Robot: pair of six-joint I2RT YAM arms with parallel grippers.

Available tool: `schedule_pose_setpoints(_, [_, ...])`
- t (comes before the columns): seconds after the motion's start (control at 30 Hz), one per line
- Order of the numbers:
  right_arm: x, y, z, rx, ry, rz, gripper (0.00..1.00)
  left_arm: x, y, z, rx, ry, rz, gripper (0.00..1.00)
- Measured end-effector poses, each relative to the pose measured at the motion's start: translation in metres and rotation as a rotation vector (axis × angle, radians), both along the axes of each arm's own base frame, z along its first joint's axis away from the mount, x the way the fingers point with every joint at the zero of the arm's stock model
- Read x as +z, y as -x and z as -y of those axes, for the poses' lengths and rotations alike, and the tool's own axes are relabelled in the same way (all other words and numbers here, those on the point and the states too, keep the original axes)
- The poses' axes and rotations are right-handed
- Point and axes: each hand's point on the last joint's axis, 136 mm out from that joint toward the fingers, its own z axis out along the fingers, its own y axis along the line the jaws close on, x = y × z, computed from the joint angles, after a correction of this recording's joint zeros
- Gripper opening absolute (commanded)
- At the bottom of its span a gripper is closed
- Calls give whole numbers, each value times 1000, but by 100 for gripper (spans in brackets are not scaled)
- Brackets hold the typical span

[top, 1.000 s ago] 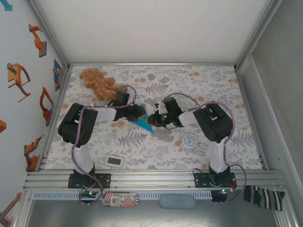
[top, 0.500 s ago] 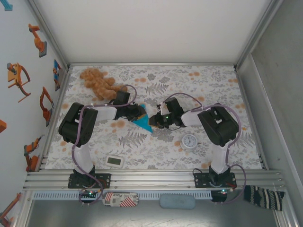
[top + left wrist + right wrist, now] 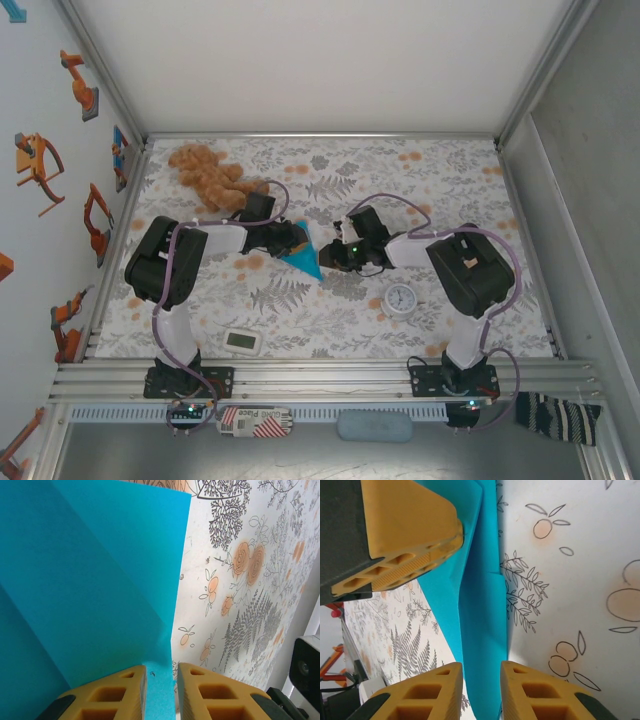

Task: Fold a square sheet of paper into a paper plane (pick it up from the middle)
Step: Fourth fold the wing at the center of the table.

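Judging by the creases, the folding is partway through. The sheet of paper [image 3: 303, 260] is no longer a flat square. From above it reads as a turquoise wedge with its tip toward 6 o'clock, and the left wrist view shows a diagonal fold line across it. It sits near the middle of the table [image 3: 450, 200], with the teddy bear [image 3: 205, 172] off at 10 o'clock and the clock [image 3: 401, 298] at 4 o'clock.

Both arms reach out from their bases and bend inward, forearms low, wrists facing each other across the paper. The left gripper [image 3: 297, 240] is at the sheet's 11 o'clock edge. Its jaws are narrow, with blue paper running into the gap, but I cannot tell whether the pads actually pinch it. The right gripper [image 3: 328, 252] is at the 2 o'clock side. Its jaws stand a little apart, astride a raised folded edge, and do not look clamped on it.

The next move probably calls for one gripper to anchor the sheet while the other takes a flap and lays it over squarely. A loose hold would let the thin paper slide and skew the crease
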Motion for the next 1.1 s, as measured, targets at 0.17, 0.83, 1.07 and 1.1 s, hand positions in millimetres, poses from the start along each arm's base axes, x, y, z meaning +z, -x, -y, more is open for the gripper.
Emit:
schedule_pose_setpoints(0.17, [2, 1, -9, 32, 23, 22, 26, 0, 0, 0, 0, 0, 0, 25])
schedule_pose_setpoints(0.83, [-10, 10, -11, 110, 155, 60, 23, 0, -1, 1, 0, -3, -6, 25])
schedule_pose_setpoints(1.07, [-10, 9, -12, 129, 204, 99, 23, 0, -2, 1, 0, -6, -11, 26])
schedule_pose_setpoints(1.1, [-10, 8, -12, 130, 212, 104, 23, 0, -2, 1, 0, -6, -12, 26])
